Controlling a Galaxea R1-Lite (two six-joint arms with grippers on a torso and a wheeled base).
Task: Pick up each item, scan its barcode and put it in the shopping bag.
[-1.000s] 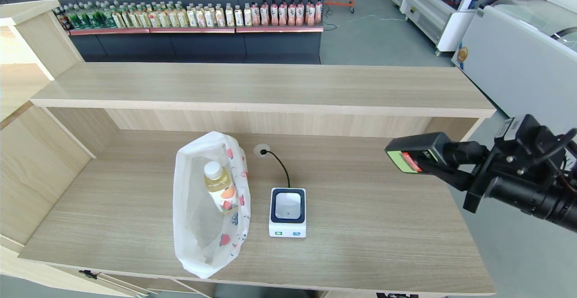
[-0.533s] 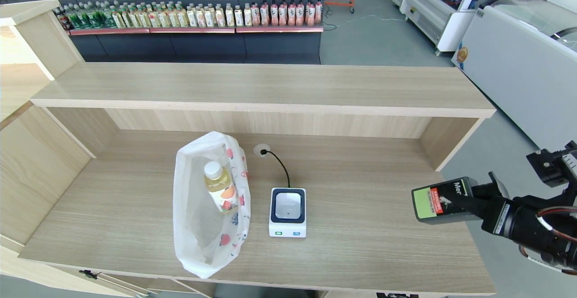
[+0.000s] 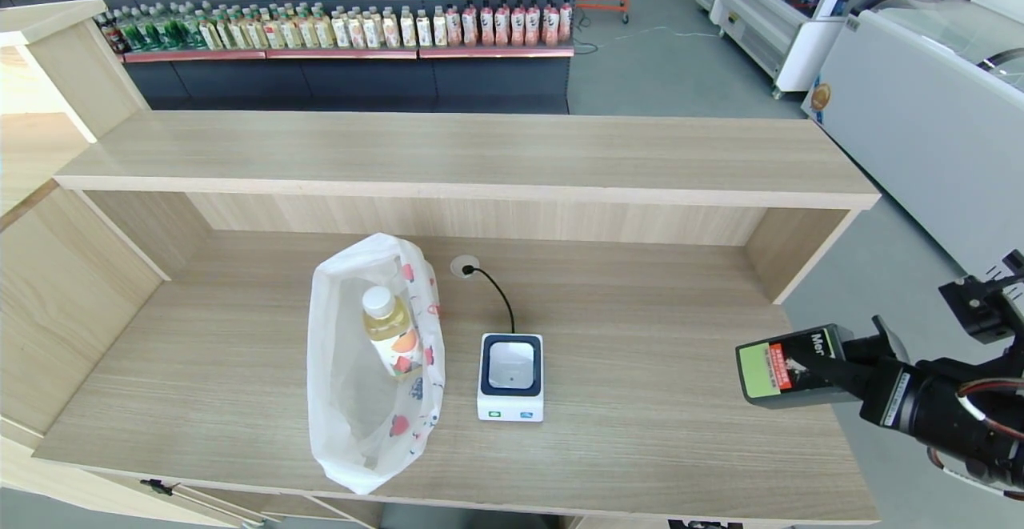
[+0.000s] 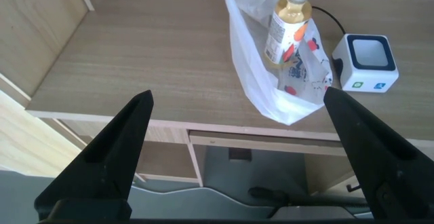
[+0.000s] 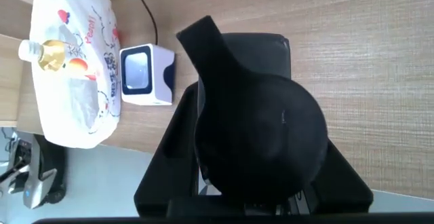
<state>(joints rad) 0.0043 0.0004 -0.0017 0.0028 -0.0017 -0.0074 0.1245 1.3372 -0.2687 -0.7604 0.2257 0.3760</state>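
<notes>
Lowering the dark box (image 3: 780, 365) pinched in our right hand (image 3: 828, 362), we are bringing it down over the worktop's (image 3: 640, 313) right edge, well apart from the scanner (image 3: 511, 375), so we are judging the scan as next, our left hand (image 4: 237, 156) hanging spread.

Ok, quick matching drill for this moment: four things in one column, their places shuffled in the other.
1. white plastic shopping bag with fruit print
2. yellow drink bottle with white cap
3. white square barcode scanner
4. dark box with green and red label

A. in the right pincer, near the wooden counter's right end
B. inside the bag
C. on the counter, black cable attached
D. lying on the counter, left of the scanner

Pairs: 1-D, 2-B, 3-C, 4-A
</notes>
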